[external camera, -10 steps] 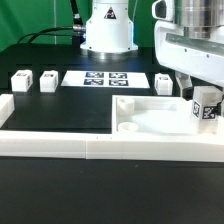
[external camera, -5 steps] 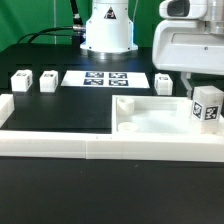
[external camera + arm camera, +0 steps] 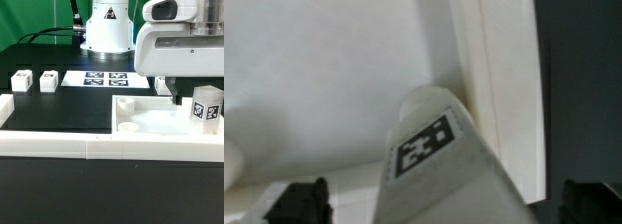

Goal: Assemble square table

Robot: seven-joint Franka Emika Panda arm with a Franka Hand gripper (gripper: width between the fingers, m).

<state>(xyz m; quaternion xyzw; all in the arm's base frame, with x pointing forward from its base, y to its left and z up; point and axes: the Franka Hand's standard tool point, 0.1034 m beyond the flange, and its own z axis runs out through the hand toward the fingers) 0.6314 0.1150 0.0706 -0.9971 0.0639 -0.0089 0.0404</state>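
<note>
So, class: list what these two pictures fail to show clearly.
Slab: cut off at the exterior view's right edge.
Marker board: in the exterior view, the far corner on that view's right is hidden behind the arm.
Leg: wrist view, blurred, top cut off by the frame edge.

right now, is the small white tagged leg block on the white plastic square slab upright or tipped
Upright: the leg block stands on end on the slab, tag face vertical.
</note>
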